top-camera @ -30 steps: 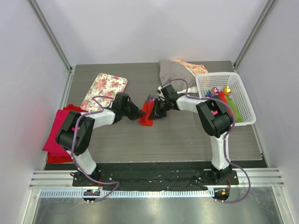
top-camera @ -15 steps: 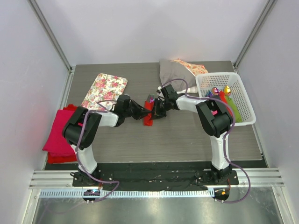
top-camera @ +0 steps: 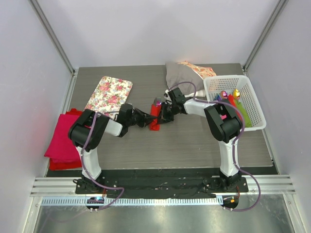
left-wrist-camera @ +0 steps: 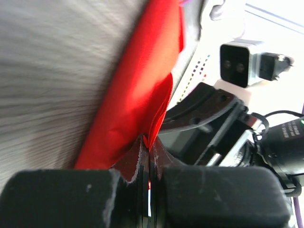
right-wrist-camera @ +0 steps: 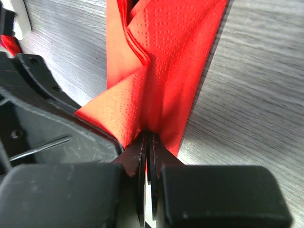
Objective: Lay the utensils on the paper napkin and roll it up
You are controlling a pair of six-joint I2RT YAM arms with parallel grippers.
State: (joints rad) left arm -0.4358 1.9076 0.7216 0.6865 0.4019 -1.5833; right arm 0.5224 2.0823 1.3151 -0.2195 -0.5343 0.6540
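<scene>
I have the paper napkin [top-camera: 154, 118] pinched from both sides. It lies on the table [top-camera: 194, 145] as a narrow, crumpled red band, to the left of the white basket [top-camera: 234, 81] and clear of it.

My left gripper [left-wrist-camera: 148, 152] has its fingers pressed together on a thin corner of the sheet. My right gripper [right-wrist-camera: 148, 142] is clamped the same way on a folded edge, and its view shows loose layers fanning above the pinch. A purple tip [top-camera: 156, 102] shows at the far end of the napkin, level with the basket's middle. I take it for a utensil, though I cannot tell how much is wrapped.

To roll well, I judge that both pinches should turn together and stay low to the table. That would make the paper wind snugly instead of tearing at these small bites or letting the layers spring open.

The wrists nearly touch, so there is little slack between them. The open table lies toward the arm bases. The grey cushion [top-camera: 181, 74] beside the basket closes in the far side.
</scene>
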